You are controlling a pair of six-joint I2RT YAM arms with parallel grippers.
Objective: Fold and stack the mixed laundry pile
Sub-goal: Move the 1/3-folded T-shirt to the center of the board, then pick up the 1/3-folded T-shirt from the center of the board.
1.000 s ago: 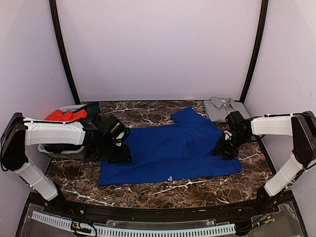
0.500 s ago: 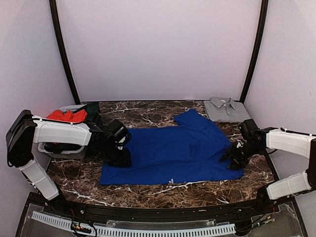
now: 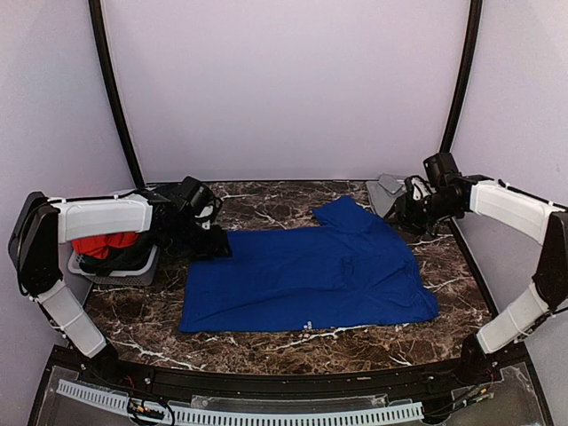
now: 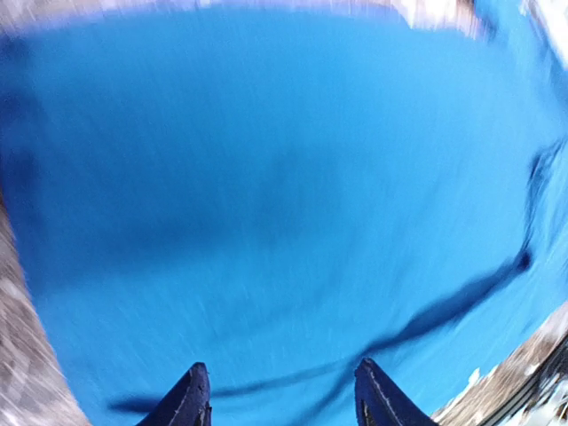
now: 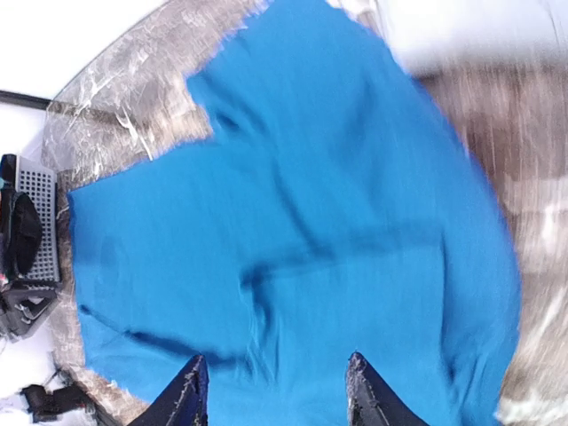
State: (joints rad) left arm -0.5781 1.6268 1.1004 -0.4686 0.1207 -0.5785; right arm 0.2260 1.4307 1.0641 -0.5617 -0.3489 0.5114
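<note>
Both of my grippers are empty right now, jaws parted with nothing between them. My left gripper (image 3: 211,241) hangs at the far left corner of the royal-blue T-shirt (image 3: 306,284). The wrist view there is pretty blurry, basically just blue cloth below. My right gripper (image 3: 404,211) is at the back right, just beside the grey shirt (image 3: 382,186); can't tell if it's touching. The blue tee lies spread flat in the middle of the marble table (image 3: 266,200), one sleeve poking toward the back. The red-orange garment (image 3: 99,244) sits in the small basket (image 3: 120,273) on the left, under my left arm.
</note>
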